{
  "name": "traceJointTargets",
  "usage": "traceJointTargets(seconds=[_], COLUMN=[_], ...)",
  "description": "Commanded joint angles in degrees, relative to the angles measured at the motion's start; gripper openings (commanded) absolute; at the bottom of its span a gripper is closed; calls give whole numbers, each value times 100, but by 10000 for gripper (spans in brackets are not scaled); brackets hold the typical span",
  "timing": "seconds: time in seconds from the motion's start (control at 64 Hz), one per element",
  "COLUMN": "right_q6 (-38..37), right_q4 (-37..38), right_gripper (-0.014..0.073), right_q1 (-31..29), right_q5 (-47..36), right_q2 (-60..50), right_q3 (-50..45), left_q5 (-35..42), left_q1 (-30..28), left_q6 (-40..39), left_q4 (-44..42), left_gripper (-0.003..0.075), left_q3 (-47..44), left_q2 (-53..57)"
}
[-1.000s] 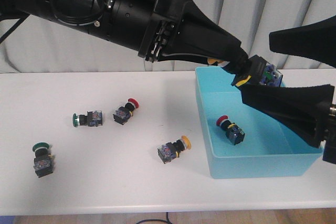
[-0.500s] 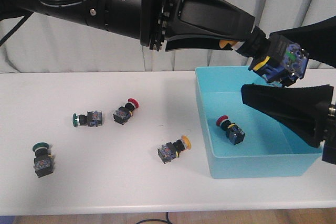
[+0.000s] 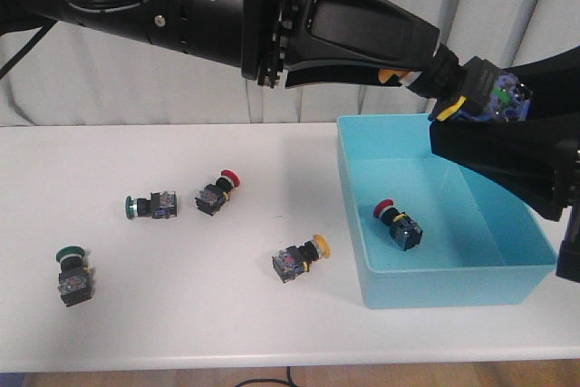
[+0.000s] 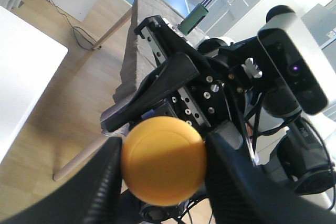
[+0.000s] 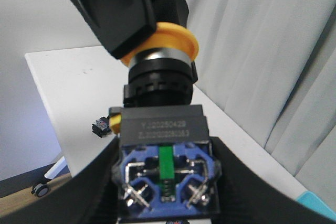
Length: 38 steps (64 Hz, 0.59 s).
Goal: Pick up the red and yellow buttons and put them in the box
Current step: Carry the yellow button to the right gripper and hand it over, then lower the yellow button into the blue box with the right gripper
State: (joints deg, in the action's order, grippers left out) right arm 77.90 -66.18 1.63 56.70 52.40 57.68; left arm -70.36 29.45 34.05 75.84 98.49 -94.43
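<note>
- Yellow button (image 3: 471, 97) sits at the upper right of your front frame, above the box (image 3: 453, 287); your left end effector (image 3: 426, 74) is clamped on its yellow cap.
- Your right end effector (image 5: 165, 182) flanks its blue-and-black body and grips it.
- One red button (image 3: 397, 222) lies inside the box.
- On the desk (image 3: 181, 314), left of the box: another yellow button (image 3: 301, 258) and a second red button (image 3: 217, 192).

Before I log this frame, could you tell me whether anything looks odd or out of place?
Yes: the yellow button hangs above the box gripped from both ends, the left gripper on its cap, the right gripper closing around its body.
</note>
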Motion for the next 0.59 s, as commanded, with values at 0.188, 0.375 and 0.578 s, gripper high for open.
traceJointTargets(seconds=[0.188, 0.375, 0.578], right_q6=[28, 23, 23], right_q4=[-555, -676, -699], right_gripper=[-8, -7, -5], right_q1=[-22, -22, -22], right_q5=[-1, -273, -1375], right_q2=[-15, -15, 5], right_q3=[160, 160, 160], left_q5=[191, 307, 277], left_q1=[32, 32, 32], left_q6=[144, 144, 144], left_q4=[-198, -373, -790], left_gripper=[137, 320, 438], left_q3=[168, 168, 168], left_q2=[286, 286, 286])
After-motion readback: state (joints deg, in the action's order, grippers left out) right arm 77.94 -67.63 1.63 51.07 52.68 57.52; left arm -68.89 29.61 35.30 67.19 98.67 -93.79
